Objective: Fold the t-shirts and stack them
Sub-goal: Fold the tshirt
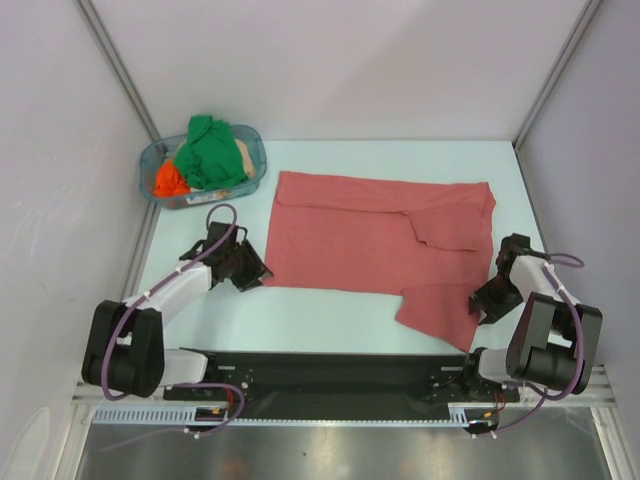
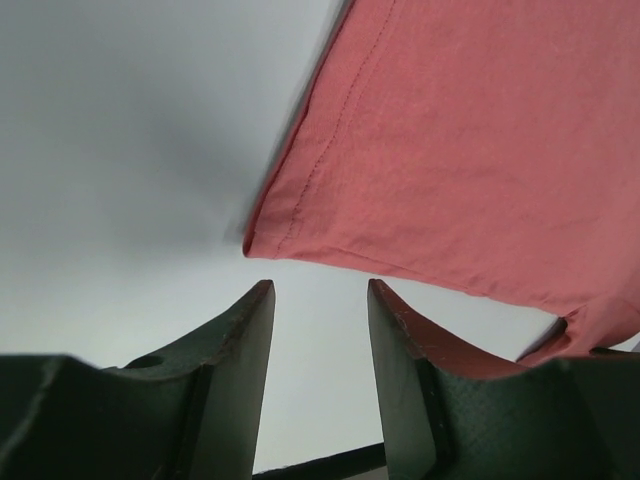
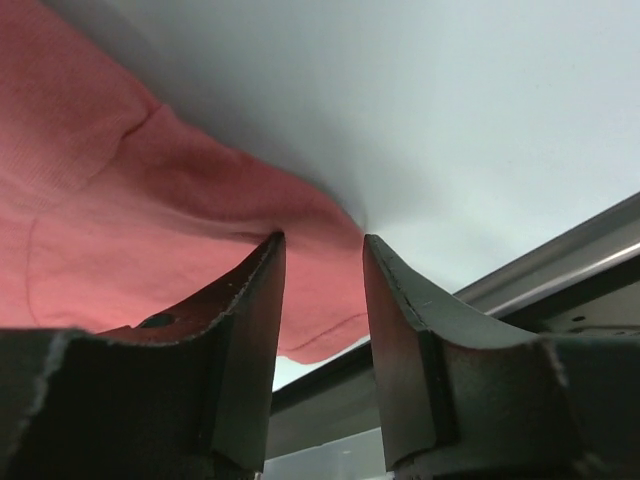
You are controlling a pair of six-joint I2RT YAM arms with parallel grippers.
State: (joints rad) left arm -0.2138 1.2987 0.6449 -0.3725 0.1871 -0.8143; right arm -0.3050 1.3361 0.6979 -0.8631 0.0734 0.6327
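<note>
A large salmon-red t-shirt (image 1: 380,240) lies spread on the pale table, its back side folded over and a sleeve flap hanging toward the front right. My left gripper (image 1: 255,268) is open and empty, just short of the shirt's near left corner (image 2: 470,140); its jaws (image 2: 320,290) stand apart over bare table. My right gripper (image 1: 487,300) is open at the right edge of the front flap; in the right wrist view its tips (image 3: 322,240) straddle the cloth's edge (image 3: 120,200). Green (image 1: 212,152), orange (image 1: 168,181) and beige (image 1: 243,152) shirts lie bunched in the tub.
The clear blue-tinted tub (image 1: 155,165) stands at the back left corner. White enclosure walls close in the left, back and right. A black rail (image 1: 330,370) with the arm bases runs along the near edge, just right of my right gripper in its wrist view (image 3: 560,270).
</note>
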